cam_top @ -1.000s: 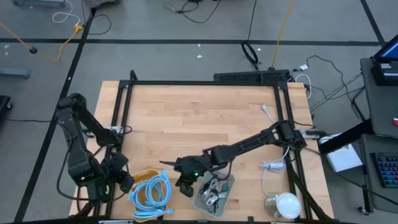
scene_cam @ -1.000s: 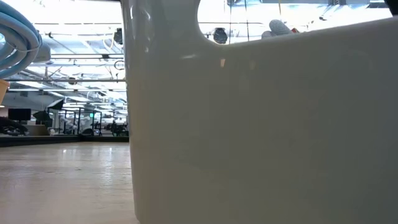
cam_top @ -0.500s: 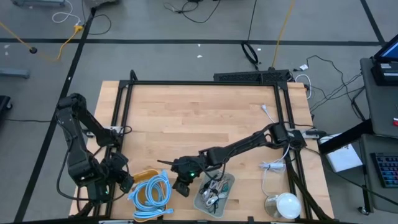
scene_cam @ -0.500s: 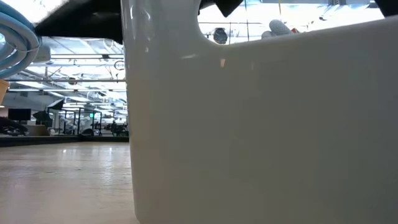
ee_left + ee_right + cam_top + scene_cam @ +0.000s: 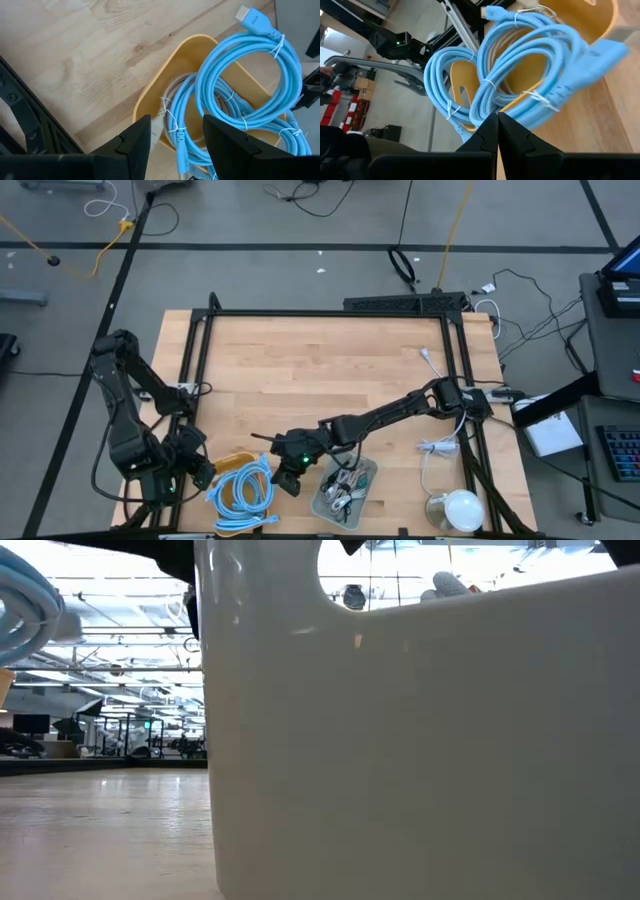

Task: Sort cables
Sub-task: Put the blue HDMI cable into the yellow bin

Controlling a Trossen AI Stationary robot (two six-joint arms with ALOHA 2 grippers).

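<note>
Fingers of the right gripper [image 5: 281,481] are pressed together, holding nothing, just beside the light-blue cables [image 5: 243,488] that lie in the yellow bin [image 5: 165,80]. Left gripper [image 5: 172,145] waits at the table's near-left corner with its fingers apart and empty. Thinner bundles [image 5: 343,483] lie in the clear bin [image 5: 366,470].

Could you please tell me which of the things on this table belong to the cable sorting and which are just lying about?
Part of the job:
- light-blue cable loops in the yellow bin
- thin mixed cable bundles in the pale tray
- right gripper, shut, between the two containers
- left gripper, beside the yellow bin

Lying about:
- round white object with its white cord
</note>
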